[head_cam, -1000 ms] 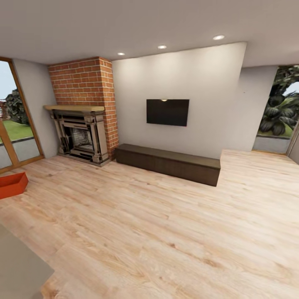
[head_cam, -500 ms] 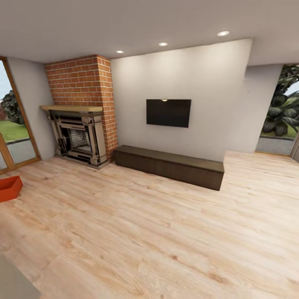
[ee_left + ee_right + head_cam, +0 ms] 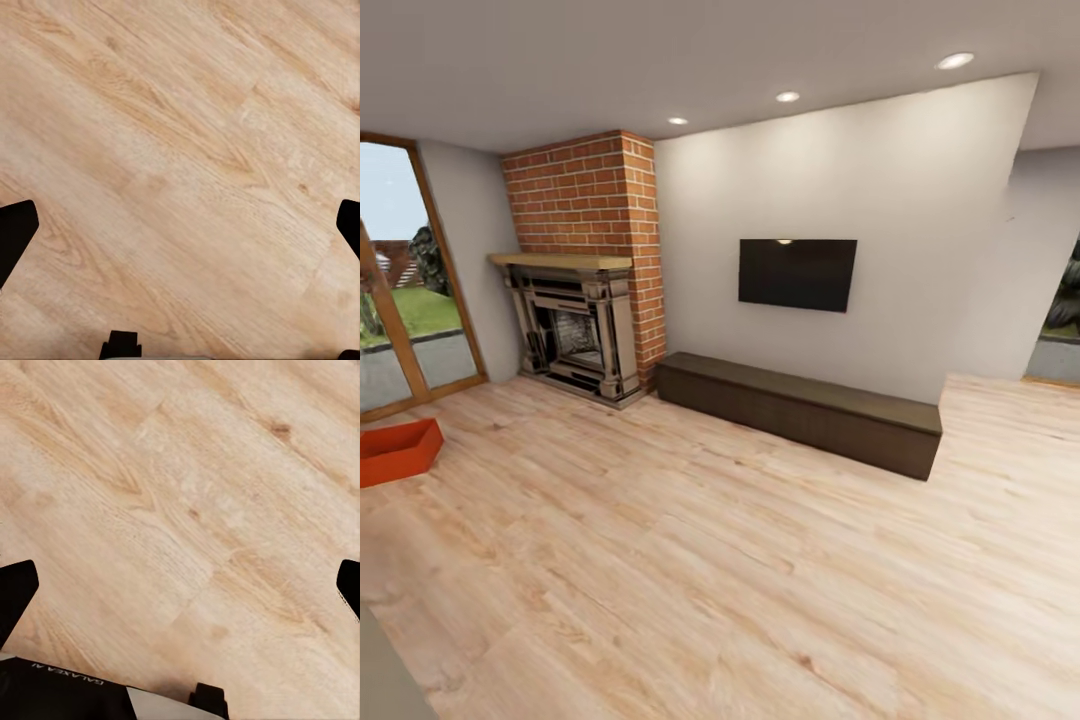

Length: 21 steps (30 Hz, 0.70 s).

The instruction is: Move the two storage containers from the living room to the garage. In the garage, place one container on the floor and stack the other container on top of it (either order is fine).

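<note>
With one orange-red storage container [image 3: 398, 452] on the living room's plank floor [image 3: 740, 560] at the far left near the glass door, both grippers, left [image 3: 180, 225] and right [image 3: 180, 585], spread empty, a hasty approach risks shoving it away.

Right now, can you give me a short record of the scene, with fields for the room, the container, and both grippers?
room: living room with wood plank floor, brick fireplace, wall television, low dark bench
container: one orange-red storage container on the floor at the head view's left edge, near the glass door
left gripper: open, empty, above bare planks
right gripper: open, empty, above bare planks
</note>
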Available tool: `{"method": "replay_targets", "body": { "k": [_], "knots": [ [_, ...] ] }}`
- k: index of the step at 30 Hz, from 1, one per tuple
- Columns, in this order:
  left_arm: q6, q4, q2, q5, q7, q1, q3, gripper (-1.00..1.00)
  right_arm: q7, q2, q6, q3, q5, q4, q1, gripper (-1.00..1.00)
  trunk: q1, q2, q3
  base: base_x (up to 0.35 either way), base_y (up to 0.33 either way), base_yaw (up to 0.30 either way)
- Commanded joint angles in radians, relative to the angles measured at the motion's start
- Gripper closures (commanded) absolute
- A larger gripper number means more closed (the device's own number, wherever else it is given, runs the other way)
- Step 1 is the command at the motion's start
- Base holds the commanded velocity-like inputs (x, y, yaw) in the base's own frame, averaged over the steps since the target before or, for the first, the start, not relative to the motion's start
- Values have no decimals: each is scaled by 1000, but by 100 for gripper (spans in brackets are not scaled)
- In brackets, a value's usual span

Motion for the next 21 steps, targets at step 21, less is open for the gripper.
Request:
{"method": "replay_targets", "body": {
  "k": [21],
  "knots": [
    [-1,1,0,7,-10,-1,7,-100,3,0,-3,-7,7,1,0,-100,1,-1,-2,323,-66,251]
  ]
}}
